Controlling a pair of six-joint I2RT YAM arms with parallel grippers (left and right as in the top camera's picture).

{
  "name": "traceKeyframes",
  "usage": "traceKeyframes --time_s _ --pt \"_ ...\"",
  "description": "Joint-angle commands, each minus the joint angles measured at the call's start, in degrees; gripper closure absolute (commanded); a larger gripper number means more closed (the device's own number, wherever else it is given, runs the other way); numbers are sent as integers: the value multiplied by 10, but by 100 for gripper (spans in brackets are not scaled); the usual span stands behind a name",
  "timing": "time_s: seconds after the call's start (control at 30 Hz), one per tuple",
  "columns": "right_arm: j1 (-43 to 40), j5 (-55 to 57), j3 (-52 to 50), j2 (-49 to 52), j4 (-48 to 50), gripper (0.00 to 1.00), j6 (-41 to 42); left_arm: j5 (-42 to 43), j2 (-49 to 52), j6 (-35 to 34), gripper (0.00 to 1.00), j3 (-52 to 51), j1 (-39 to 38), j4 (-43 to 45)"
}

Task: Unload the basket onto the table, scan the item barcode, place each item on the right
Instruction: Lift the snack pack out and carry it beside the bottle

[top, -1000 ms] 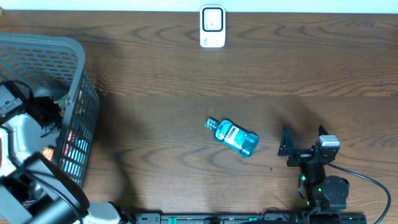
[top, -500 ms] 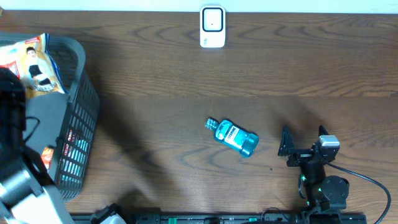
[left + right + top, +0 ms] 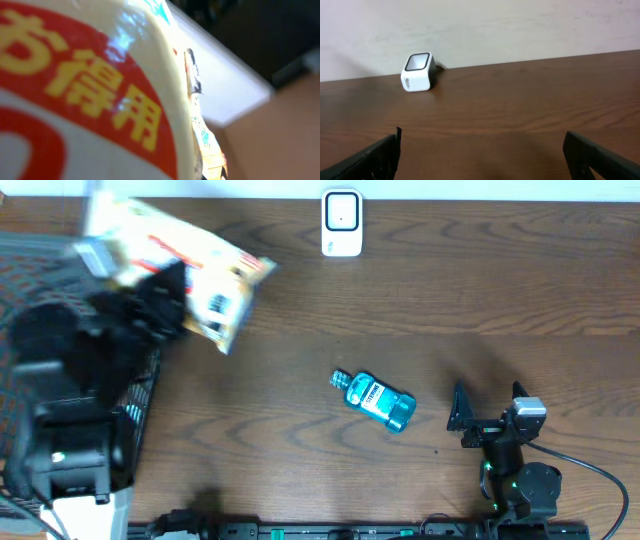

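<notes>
Hanging above the tabletop (image 3: 500,290) at the rim of the basket (image 3: 143,395), the snack bag (image 3: 205,275) sits pinched tight in the left claw (image 3: 160,300). It is blurred, and it fills the left part of the left wrist view (image 3: 75,100). Its long axis runs roughly sideways, with the free end pointing toward the middle of the table. The scanner stands to the bag's right, near the back edge, with open wood between them. I cannot see a barcode. A mouthwash bottle (image 3: 375,400) lies mid-table. The right claw (image 3: 487,405) rests wide and empty, well apart, so the left arm is the nearer one.
</notes>
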Motion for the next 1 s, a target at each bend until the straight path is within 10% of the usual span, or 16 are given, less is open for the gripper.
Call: traceKeyframes --time_s 0.0,0.33,0.97 --pt "-1 3 -2 -3 -1 1 4 -96 28 109 93 7 -96 -27" --pt "-1 3 -2 -3 -1 1 4 -207 187 131 93 7 -255 -72" --pt "-1 3 -2 -3 -1 1 4 -259 418 112 92 5 -269 -119"
